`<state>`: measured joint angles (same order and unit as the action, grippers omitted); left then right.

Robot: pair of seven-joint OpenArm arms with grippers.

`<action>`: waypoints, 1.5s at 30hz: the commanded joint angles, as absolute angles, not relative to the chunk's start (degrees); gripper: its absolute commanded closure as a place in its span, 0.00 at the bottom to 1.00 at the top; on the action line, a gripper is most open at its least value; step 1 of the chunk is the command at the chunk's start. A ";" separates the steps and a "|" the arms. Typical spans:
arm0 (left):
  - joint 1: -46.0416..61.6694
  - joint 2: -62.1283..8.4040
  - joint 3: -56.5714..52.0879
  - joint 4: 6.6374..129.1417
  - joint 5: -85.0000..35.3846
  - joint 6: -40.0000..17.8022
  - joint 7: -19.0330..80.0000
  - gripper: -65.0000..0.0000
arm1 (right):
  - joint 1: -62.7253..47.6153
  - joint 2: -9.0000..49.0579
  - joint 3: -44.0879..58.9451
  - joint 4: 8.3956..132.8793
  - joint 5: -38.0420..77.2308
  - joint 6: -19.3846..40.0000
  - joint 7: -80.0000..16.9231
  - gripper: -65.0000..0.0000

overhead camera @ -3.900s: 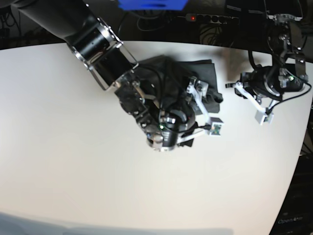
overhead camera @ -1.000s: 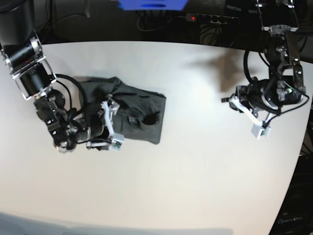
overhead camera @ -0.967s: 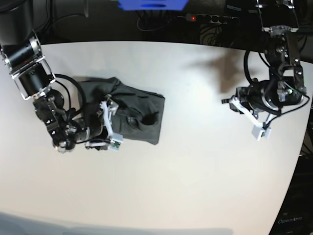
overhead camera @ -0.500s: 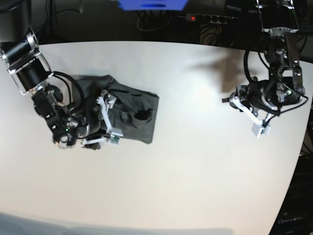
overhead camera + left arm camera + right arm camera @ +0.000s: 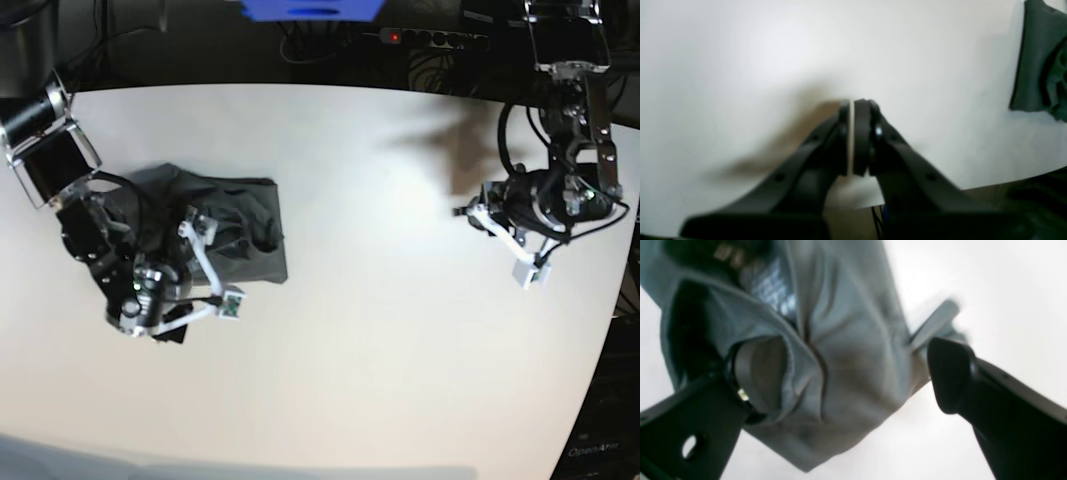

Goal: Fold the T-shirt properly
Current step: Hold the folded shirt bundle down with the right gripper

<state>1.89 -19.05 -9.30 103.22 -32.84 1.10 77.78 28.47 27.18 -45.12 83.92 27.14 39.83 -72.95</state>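
Shirt: I see the T-shirt (image 5: 235,225) bunched into a dark, rumpled bundle on the table's (image 5: 380,330) left side in the base view, well short of a neat fold. In the right wrist view the cloth (image 5: 840,350) is creased, with pale print showing near the top.

Right claw: my right gripper (image 5: 205,265) sits at the bundle's near edge in the base view. From the right wrist camera I see its jaws spread wide (image 5: 853,373), released, with cloth lying below them; one fingertip (image 5: 760,370) is above a fold, the other fingertip (image 5: 950,373) is just beside the cloth's edge. The first one does not touch; I cannot tell whether that second one does.

Left claw: my left gripper (image 5: 520,250) hangs over bare table on the far right of the base view, well apart from the shirt. In the left wrist view the jaws are clenched together (image 5: 853,136) with only a thin sliver of light between them, and nothing is held.

Left wrist extras: I can see a dark edge of the shirt (image 5: 1037,66) at the right border of the left wrist view, far from the fingers.

Table: white, plain surface; its edge shows low in the left wrist view (image 5: 1007,173).
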 commanded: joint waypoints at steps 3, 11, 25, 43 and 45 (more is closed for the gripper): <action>1.27 -19.56 -8.48 103.96 -33.10 1.01 77.58 0.96 | 30.20 25.89 -44.70 84.70 27.30 40.00 -75.38 0.00; 1.19 -19.56 -8.13 103.96 -32.92 1.01 77.58 0.96 | 31.69 25.10 -44.53 84.62 27.30 40.00 -79.60 0.00; 0.40 -19.47 -8.04 103.96 -33.45 1.01 77.58 0.96 | 33.89 25.36 -42.15 84.88 27.30 40.00 -80.00 0.00; 0.92 -19.47 -8.04 103.96 -33.45 0.92 77.49 0.96 | 32.57 35.03 -42.15 84.62 27.30 40.00 -80.00 0.00; 0.92 -19.47 -8.04 103.96 -33.45 0.92 77.49 0.96 | 31.52 35.56 -42.15 84.62 27.30 40.00 -80.00 0.00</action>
